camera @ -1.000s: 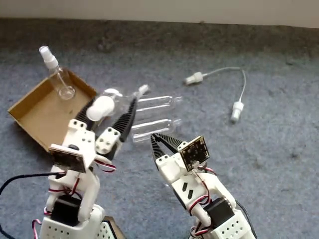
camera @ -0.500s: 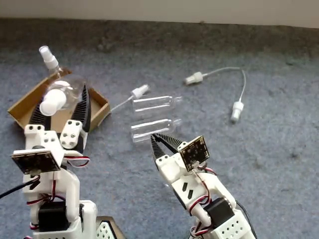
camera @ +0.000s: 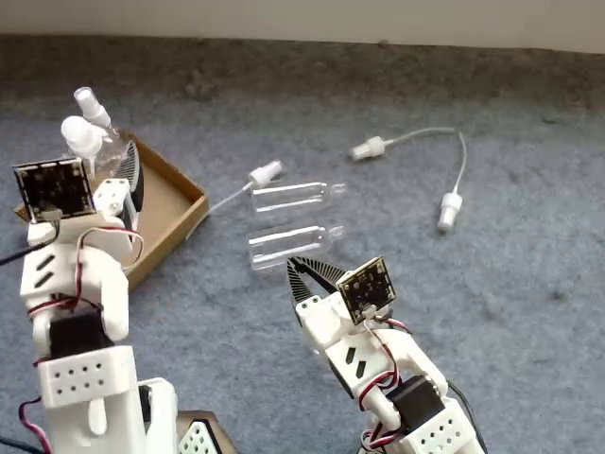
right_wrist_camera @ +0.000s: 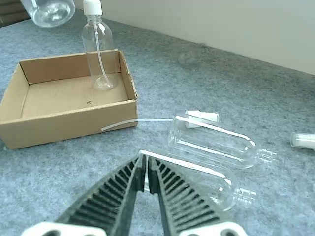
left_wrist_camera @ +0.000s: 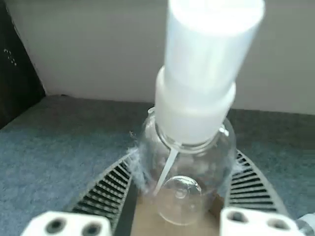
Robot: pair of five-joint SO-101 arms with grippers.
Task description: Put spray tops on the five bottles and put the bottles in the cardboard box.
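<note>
My left gripper (camera: 113,163) is shut on a clear bottle (left_wrist_camera: 187,172) with a white spray top (left_wrist_camera: 206,64), held over the cardboard box (camera: 168,203). A second capped bottle (right_wrist_camera: 98,54) stands upright in the box's far corner. Two uncapped clear bottles lie side by side on the carpet, the nearer one (right_wrist_camera: 209,183) and the farther one (right_wrist_camera: 216,143). My right gripper (right_wrist_camera: 146,164) is shut and empty, its tips right at the nearer bottle's side. A spray top with its tube (right_wrist_camera: 199,118) lies between the box and the farther bottle.
Two more spray tops lie on the grey carpet at the back right, one with a long curved tube (camera: 369,148) and one at that tube's other end (camera: 450,208). A pale wall (camera: 302,19) runs along the back.
The left arm has swung left with its capped bottle, from between the box and the lying bottles to over the box. The right arm has stayed put.
</note>
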